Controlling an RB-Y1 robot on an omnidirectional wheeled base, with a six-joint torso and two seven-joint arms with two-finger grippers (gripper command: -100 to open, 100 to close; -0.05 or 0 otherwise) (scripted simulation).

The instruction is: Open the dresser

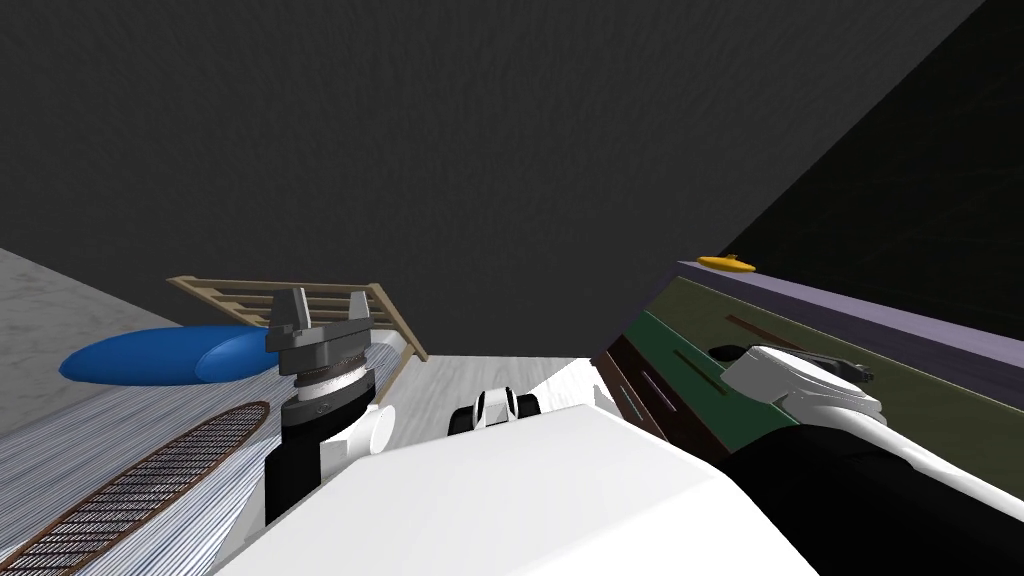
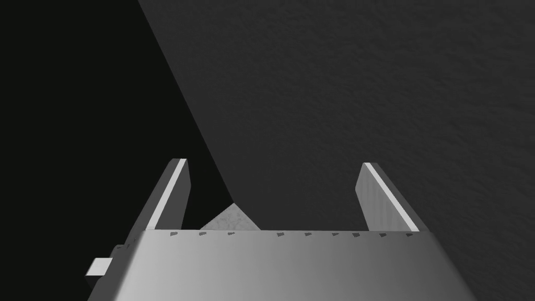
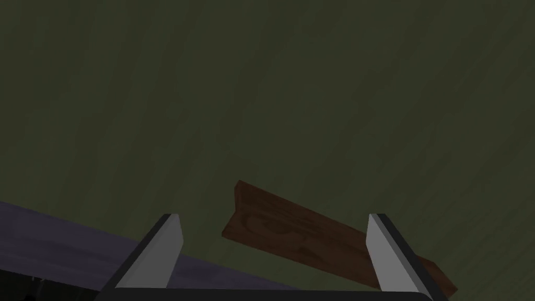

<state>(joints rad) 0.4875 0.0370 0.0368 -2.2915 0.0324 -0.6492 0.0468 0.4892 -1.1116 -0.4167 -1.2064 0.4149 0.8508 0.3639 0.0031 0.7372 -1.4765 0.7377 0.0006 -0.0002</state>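
At nine o'clock in the head view, the left gripper [image 1: 325,305] waits with its fingers wide apart. At three o'clock stands the dresser [image 1: 700,340]. The right gripper [image 3: 274,215], fingers apart too, is reaching for the brown handle [image 3: 313,235]. Next job, I think: squeeze the handle and pull straight back.

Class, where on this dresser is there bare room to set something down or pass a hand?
The dresser top is bare up to the yellow thing at its far end. The olive drawer front is bare around the brown handle. Crowded: its end, between the open right tool's fingers.
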